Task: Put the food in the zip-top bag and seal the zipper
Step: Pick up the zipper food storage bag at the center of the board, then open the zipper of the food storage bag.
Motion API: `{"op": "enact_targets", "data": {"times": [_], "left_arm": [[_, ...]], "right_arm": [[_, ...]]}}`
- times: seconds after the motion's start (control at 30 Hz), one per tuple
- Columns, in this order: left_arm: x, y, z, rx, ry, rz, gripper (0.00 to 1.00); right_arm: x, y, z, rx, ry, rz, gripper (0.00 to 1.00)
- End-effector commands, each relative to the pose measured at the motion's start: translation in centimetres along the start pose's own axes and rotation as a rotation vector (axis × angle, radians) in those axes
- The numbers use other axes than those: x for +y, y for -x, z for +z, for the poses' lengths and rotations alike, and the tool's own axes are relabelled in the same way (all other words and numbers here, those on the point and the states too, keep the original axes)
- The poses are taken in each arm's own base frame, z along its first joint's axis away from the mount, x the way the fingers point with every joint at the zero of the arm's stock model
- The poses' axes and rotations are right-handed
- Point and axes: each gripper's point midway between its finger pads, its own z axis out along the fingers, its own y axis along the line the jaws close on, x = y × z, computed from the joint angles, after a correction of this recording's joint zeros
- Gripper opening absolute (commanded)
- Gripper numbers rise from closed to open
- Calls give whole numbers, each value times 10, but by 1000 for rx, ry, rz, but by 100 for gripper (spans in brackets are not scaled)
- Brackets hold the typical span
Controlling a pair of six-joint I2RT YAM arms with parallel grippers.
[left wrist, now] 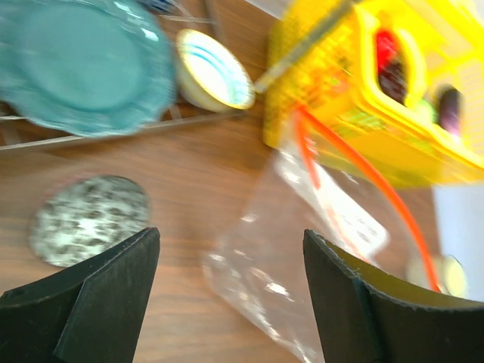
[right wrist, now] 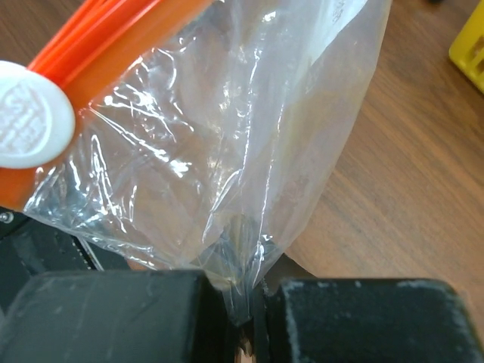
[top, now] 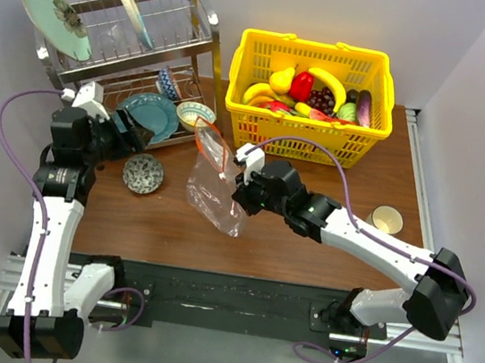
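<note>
The clear zip-top bag [top: 213, 186] hangs over the table's middle, its red-orange zipper [top: 210, 145] at the far end, mouth open. My right gripper [top: 239, 190] is shut on the bag's plastic; in the right wrist view the film [right wrist: 227, 151] is pinched between the jaws, with the zipper [right wrist: 98, 38] and a white slider [right wrist: 30, 113] at upper left. My left gripper [top: 136, 138] is open and empty, left of the bag; its view shows the bag [left wrist: 302, 249] and zipper [left wrist: 363, 174] ahead. The food [top: 313, 97] lies in the yellow basket [top: 304, 131]: a red piece, dark grapes, an eggplant.
A dish rack [top: 136, 40] with plates stands at the back left, a teal plate [top: 150, 114] and a small bowl [top: 195, 116] on its lower shelf. A speckled dish [top: 142, 173] lies on the table. A cup [top: 387, 220] stands at the right.
</note>
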Motion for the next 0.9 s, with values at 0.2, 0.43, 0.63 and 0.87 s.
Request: {"op": "enact_targets", "data": {"times": [0.2, 0.43, 0.63, 0.87], "left_arm": [[-67, -15, -5, 81, -274, -123, 75], [-63, -34, 10, 126, -260, -133, 71], [-68, -55, 22, 149, -231, -138, 68], [-72, -71, 38, 159, -213, -131, 49]], "right_arm": [[8, 17, 13, -64, -37, -119, 3], [11, 19, 13, -74, -47, -130, 3], [15, 23, 13, -86, -42, -132, 3], [20, 24, 12, -93, -27, -137, 3]]}}
